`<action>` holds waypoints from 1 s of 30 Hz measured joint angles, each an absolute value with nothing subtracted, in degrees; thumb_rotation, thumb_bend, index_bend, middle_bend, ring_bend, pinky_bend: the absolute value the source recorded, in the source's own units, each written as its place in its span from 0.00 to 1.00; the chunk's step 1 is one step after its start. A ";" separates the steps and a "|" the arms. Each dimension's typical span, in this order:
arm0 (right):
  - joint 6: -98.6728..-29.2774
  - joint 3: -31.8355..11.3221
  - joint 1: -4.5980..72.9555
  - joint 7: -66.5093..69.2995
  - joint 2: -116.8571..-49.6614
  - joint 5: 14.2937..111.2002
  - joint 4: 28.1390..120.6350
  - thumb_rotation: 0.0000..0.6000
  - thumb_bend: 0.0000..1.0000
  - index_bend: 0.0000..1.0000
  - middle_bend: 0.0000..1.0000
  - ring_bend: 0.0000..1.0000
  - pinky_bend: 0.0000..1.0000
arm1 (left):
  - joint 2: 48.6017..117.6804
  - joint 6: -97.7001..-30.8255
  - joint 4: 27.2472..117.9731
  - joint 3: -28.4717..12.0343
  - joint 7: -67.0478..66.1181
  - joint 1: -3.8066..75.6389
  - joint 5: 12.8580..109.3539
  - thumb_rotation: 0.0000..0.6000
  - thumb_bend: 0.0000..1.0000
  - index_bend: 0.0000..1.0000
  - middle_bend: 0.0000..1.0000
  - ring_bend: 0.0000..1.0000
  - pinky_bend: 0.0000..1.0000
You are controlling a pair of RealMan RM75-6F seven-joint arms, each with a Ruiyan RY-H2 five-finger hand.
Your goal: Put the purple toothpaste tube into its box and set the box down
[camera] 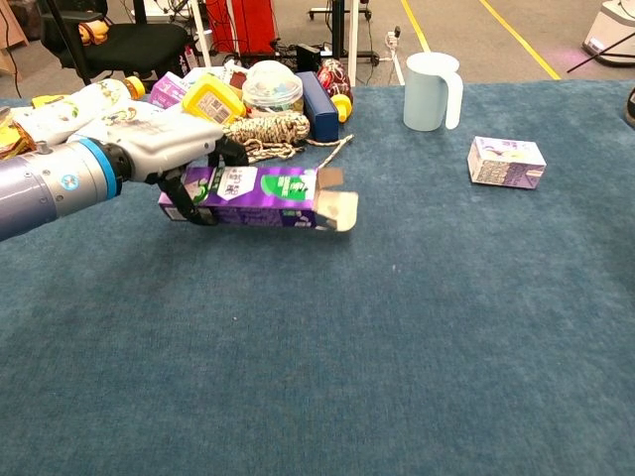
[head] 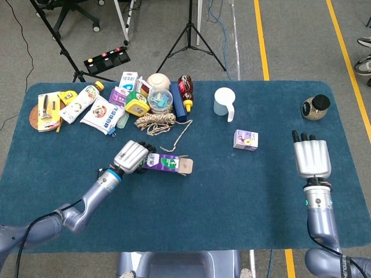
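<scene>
Purple toothpaste box [camera: 260,195] is held just above the blue table mat [camera: 397,337], its end flaps open toward the robot's right, just in front of a coil of rope [camera: 270,130]. The left hand [camera: 174,159] grasps the box's closed end from above. The right hand [head: 311,157] hovers empty, fingers straight, well apart near a small carton [head: 246,139].

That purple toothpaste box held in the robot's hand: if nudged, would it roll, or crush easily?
Probably no rolling: the purple box has flat sides and is held level just above the table. It looks like thin card with open end flaps, so the left hand could likely dent it.
</scene>
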State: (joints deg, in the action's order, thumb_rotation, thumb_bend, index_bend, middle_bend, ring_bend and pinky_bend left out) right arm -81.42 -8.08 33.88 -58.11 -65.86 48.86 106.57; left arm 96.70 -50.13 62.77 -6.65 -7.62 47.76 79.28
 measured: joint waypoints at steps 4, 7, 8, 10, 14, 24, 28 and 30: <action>-81.21 -7.99 33.51 -57.29 -65.39 49.00 106.35 1.00 0.37 0.19 0.35 0.42 0.64 | 96.63 -46.50 64.31 -7.61 -13.69 48.54 73.53 1.00 0.22 0.47 0.38 0.28 0.45; -80.93 -7.98 33.31 -56.65 -65.22 48.97 106.15 1.00 0.37 0.19 0.35 0.41 0.64 | 96.92 -45.04 64.56 -7.98 -14.22 48.88 72.04 1.00 0.17 0.24 0.14 0.10 0.34; -80.75 -8.00 33.24 -56.24 -65.20 48.96 106.04 1.00 0.36 0.19 0.35 0.41 0.64 | 96.95 -44.60 64.67 -8.02 -14.19 48.95 71.68 1.00 0.15 0.16 0.07 0.05 0.30; -80.52 -8.03 33.13 -55.58 -65.19 49.06 105.84 1.00 0.36 0.19 0.35 0.40 0.64 | 96.84 -43.96 65.20 -8.10 -13.94 49.07 71.12 1.00 0.13 0.06 0.01 0.01 0.26; -80.42 -7.99 32.58 -53.80 -64.97 50.00 106.07 1.00 0.36 0.19 0.35 0.40 0.64 | 95.13 -44.35 68.03 -8.46 -12.89 48.84 71.12 1.00 0.11 0.00 0.00 0.00 0.21; -81.40 -6.73 29.86 -46.32 -64.84 56.05 105.32 1.00 0.05 0.16 0.21 0.23 0.41 | 86.28 -50.41 79.39 -8.62 -9.98 45.42 73.18 1.00 0.03 0.00 0.00 0.00 0.14; -81.40 -5.51 27.81 -38.33 -64.72 60.38 102.47 1.00 0.00 0.10 0.10 0.11 0.26 | 78.94 -57.41 85.78 -7.16 -10.39 40.32 74.44 1.00 0.01 0.00 0.00 0.00 0.13; -81.10 -4.94 26.75 -32.59 -64.58 62.72 100.54 1.00 0.00 0.10 0.09 0.11 0.24 | 75.49 -61.29 89.25 -6.28 -10.45 37.41 75.20 1.00 0.01 0.00 0.00 0.00 0.12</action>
